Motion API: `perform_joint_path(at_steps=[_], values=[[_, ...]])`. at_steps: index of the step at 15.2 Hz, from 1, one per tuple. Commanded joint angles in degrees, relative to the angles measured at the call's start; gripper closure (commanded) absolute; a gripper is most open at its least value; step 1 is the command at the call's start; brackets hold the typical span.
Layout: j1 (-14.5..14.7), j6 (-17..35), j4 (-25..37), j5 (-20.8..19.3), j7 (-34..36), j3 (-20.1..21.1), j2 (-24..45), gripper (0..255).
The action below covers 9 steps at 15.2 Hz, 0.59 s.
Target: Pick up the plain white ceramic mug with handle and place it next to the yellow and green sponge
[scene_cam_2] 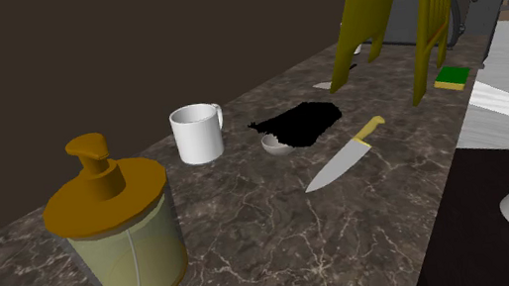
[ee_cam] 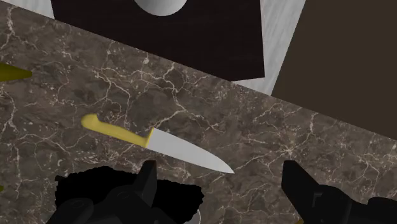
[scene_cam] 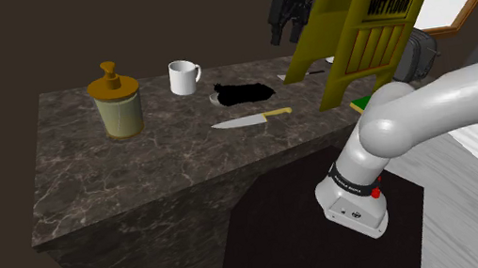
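Soap dispenser (scene_cam_2: 119, 233) stands near the mug (scene_cam_2: 198, 134). Knife (scene_cam_2: 345, 161) and yellow sign (scene_cam_2: 366, 14) separate it from the sponge (scene_cam_2: 453, 78). The gripper (ee_cam: 219, 175) has its fingers apart.

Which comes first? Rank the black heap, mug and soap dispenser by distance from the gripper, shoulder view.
1. Black heap, below the gripper.
2. White mug, toward the shoulder view's left.
3. Soap dispenser, farthest that way.

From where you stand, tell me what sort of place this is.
Likely a home kitchen: a dark stone-patterned counter carrying a yellow-handled knife, a white mug, a soap dispenser and a sponge.
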Motion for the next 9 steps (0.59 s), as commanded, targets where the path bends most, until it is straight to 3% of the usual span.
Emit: perform_joint_path(at_steps=[1, 9], values=[[0.0, 0.0, 0.0, 0.0, 0.0, 0.0, 0.0, 0], [0.99, 11.85, 4.7, -0.9, -1.79, 0.91, 16.56, 0]])
